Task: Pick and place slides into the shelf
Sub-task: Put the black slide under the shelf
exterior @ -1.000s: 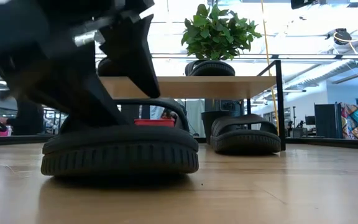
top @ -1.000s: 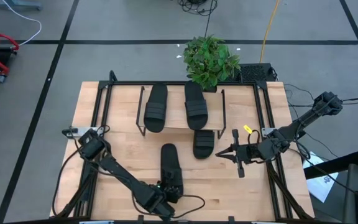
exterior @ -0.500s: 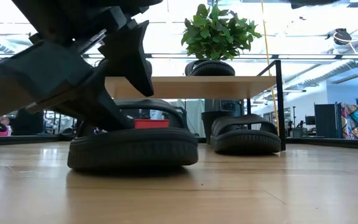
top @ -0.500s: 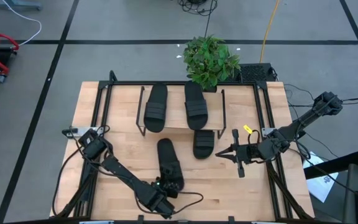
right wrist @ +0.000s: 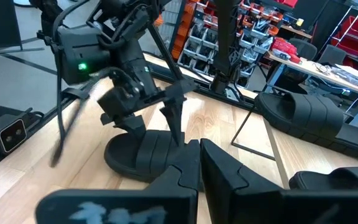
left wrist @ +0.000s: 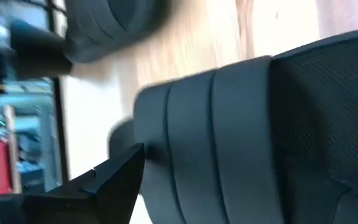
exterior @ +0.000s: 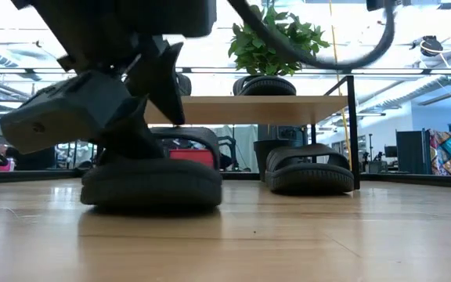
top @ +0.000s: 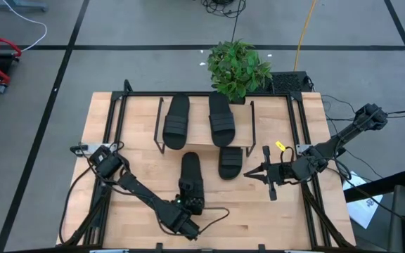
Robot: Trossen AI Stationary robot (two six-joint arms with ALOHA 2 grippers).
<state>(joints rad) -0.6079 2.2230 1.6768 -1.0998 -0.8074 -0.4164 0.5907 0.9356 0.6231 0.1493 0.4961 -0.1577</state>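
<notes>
Overhead shot first: two slides (top: 176,121) (top: 221,119) sit side by side on the shelf (top: 204,119), a third (top: 230,162) pokes out from under its front edge, and the fourth (top: 191,182) lies on the counter (top: 138,163) in front of the rack. The left gripper (top: 185,208) is at that fourth slide's near end, fingers spread wide around it. The right gripper (top: 261,172) waits off to the right, fingers pressed together.

Low cam: the left gripper (exterior: 143,102) straddles the near slide (exterior: 152,182), and the third one (exterior: 310,171) rests under the wooden plank (exterior: 245,109).

Left wrist: ribbed strap (left wrist: 210,149) fills the frame beside one finger (left wrist: 104,183).

Right wrist: closed fingers (right wrist: 194,168) point at the left gripper (right wrist: 151,118) on its slide (right wrist: 142,152).
</notes>
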